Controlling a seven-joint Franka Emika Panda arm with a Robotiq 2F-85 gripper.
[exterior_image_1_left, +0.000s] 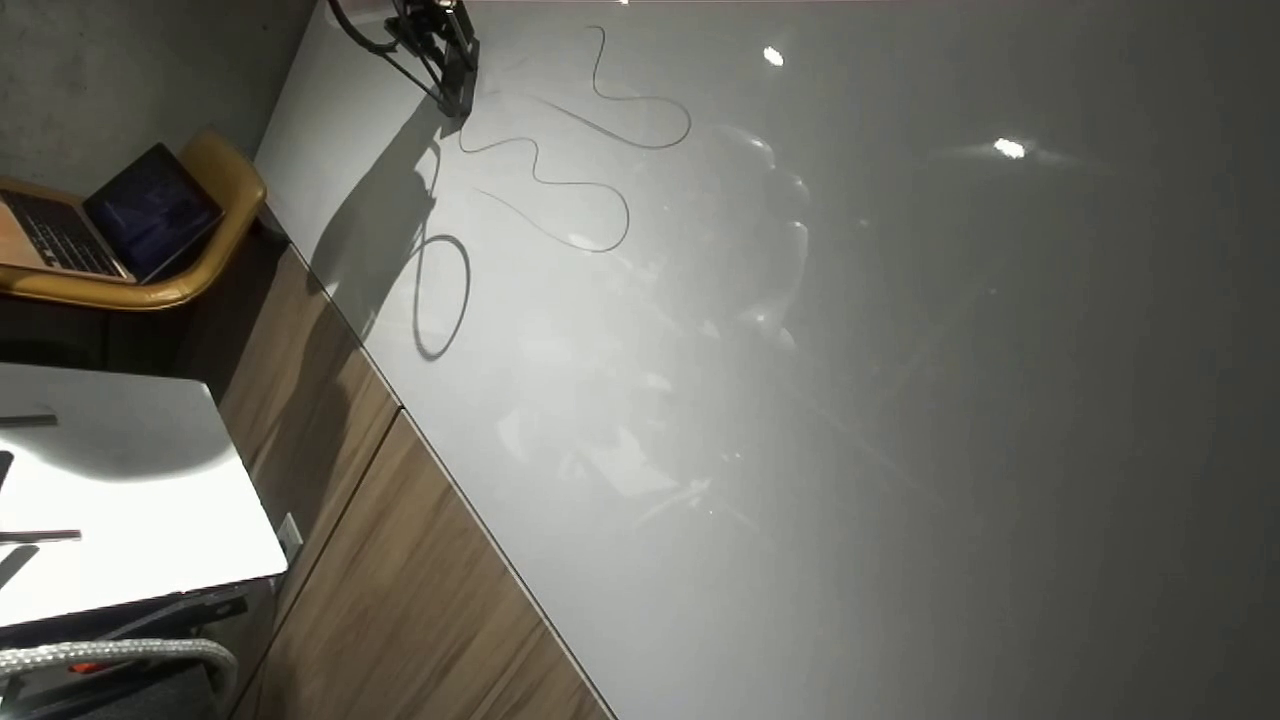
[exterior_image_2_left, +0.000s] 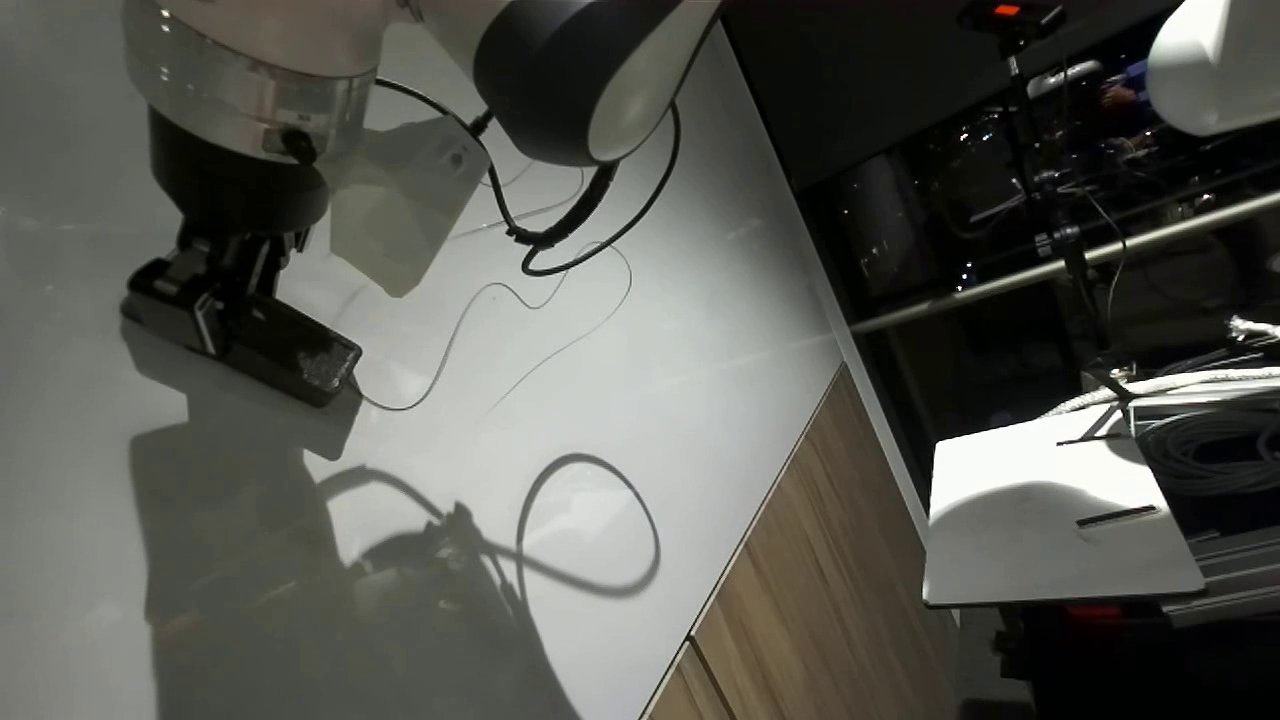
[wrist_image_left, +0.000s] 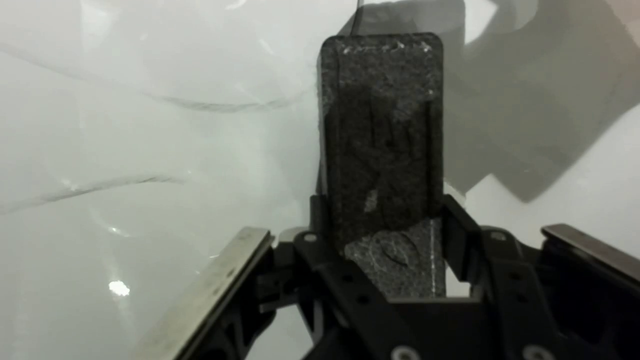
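Observation:
A black, felt-like rectangular block, resembling a whiteboard eraser (wrist_image_left: 385, 150), fills the space between the fingers of my gripper (wrist_image_left: 384, 225), which is shut on its long sides. The far end juts out ahead of the fingertips. In an exterior view the block (exterior_image_2_left: 290, 350) is held close to the glossy white surface (exterior_image_2_left: 700, 300), its shadow close by; contact I cannot tell. A thin dark wavy line (exterior_image_1_left: 585, 184) runs from near the block, with a similar line (exterior_image_1_left: 640, 146) beyond it. Smudged streaks (wrist_image_left: 215, 106) lie left of the block. My gripper (exterior_image_1_left: 445, 75) is partly cut off in an exterior view.
Wood panels (exterior_image_1_left: 430, 570) border the white surface. Past them are a yellow chair (exterior_image_1_left: 225, 180) with a laptop (exterior_image_1_left: 150, 215), and a white board (exterior_image_1_left: 120, 470). A black cable (exterior_image_2_left: 660, 180) loops from the arm, near a translucent plate (exterior_image_2_left: 400, 220) at the wrist.

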